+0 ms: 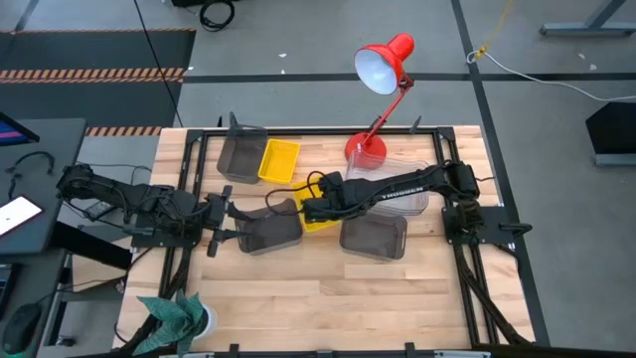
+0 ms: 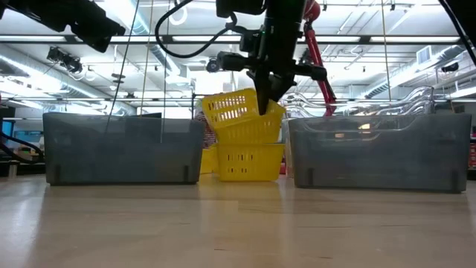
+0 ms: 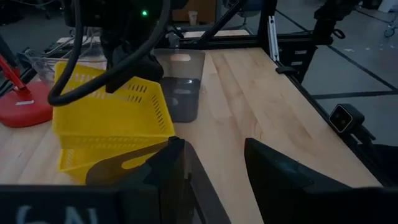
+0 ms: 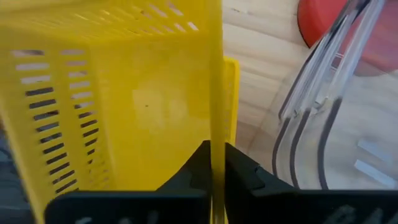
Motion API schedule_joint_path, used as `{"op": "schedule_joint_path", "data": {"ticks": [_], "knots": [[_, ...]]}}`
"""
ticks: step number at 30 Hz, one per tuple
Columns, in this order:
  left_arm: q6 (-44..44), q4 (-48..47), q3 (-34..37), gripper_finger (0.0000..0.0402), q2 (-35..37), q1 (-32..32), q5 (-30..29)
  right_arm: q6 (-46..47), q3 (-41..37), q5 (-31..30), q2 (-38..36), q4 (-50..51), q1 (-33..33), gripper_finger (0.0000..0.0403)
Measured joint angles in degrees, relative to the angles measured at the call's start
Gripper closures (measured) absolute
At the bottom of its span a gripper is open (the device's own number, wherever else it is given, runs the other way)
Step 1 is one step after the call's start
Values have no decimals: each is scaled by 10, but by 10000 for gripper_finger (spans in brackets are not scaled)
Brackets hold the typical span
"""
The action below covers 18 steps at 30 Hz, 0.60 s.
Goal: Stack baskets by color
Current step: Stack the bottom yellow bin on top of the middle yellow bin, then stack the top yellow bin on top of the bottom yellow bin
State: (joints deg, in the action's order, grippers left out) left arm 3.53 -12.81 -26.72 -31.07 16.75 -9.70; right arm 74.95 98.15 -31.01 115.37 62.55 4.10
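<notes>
The right gripper [image 2: 269, 97] is pinching the wall of a tilted yellow basket [image 2: 242, 117], its fingers [image 4: 199, 163] closed tight on the thin rim, and is holding that basket partly nested, at an angle, in a second yellow basket [image 2: 249, 161] that is sitting on the table [image 1: 298, 298] between two grey baskets. The yellow stack is therefore judged as under way but not seated. A third yellow basket [image 1: 279, 160] is lying apart at the far side beside a grey basket [image 1: 241, 155], so it is waiting to be added. The grey baskets at centre [image 1: 270, 228] and right [image 1: 374, 237] are standing separately, unstacked. The clear baskets [image 1: 402, 184] are sitting nested near the red lamp [image 1: 383, 62]. The left gripper [image 1: 221, 224] is hovering with jaws parted and empty beside the centre grey basket.
</notes>
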Motion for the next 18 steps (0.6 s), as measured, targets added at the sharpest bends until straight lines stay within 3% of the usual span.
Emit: {"op": "schedule_joint_path", "data": {"ticks": [12, 18], "knots": [[5, -19, 0, 230, -1, -2, 0, -61, 1, 21, -3, 7, -14, 297], [1, -21, 0, 230, -47, -37, -42, -163, 6, 6, -34, 1, -14, 290]]}}
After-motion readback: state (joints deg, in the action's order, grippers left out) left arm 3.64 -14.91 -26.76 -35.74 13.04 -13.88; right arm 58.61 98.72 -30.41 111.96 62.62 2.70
